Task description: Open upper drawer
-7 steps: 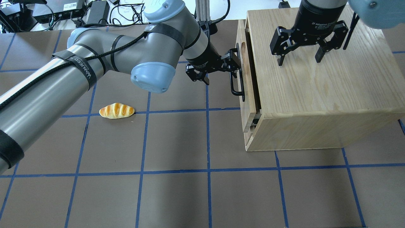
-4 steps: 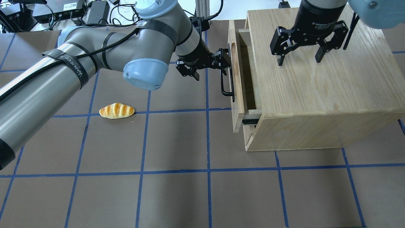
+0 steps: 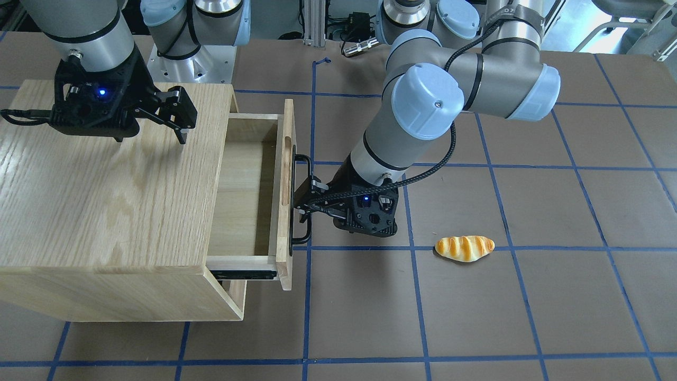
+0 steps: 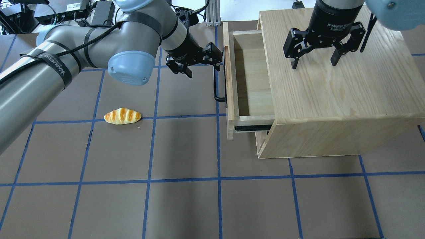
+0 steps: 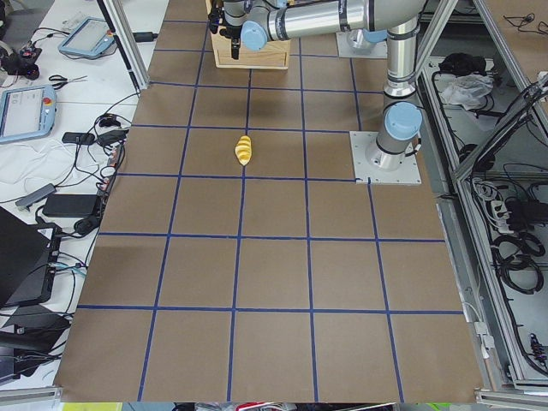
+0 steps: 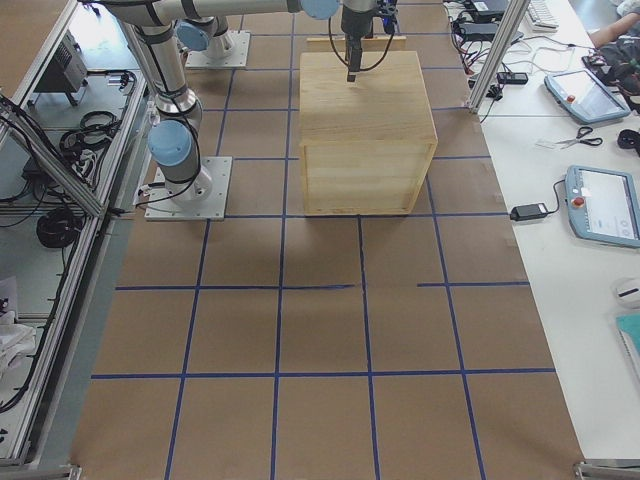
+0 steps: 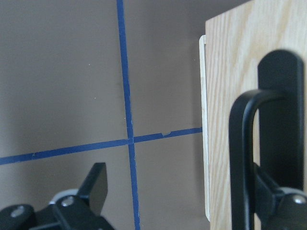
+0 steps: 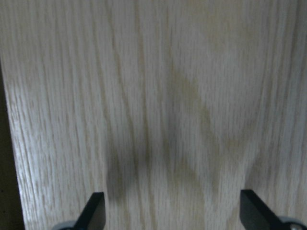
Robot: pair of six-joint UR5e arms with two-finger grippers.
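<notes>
Since half a second ago the upper drawer point(image 4: 252, 76) has slid further out of the oak cabinet point(image 4: 332, 99) toward the robot's left, so much more of its bare pale floor now shows, and the left end effector point(image 4: 203, 70) has moved the same way with it. The drawer's front panel faces the robot's left. Its long axis, and the black bar handle point(image 4: 217, 89) along it, run from near the robot to far across the worktop point(image 4: 166, 149). The left end effector's fingers stand apart, with one finger point(image 7: 271, 191) hooked behind the handle and the other clear of it. The right end effector point(image 4: 314, 64) has not shifted: it hangs over the cabinet top, fingers apart, gripping nothing. A bread roll point(image 4: 122, 116) lies well apart to the left.
</notes>
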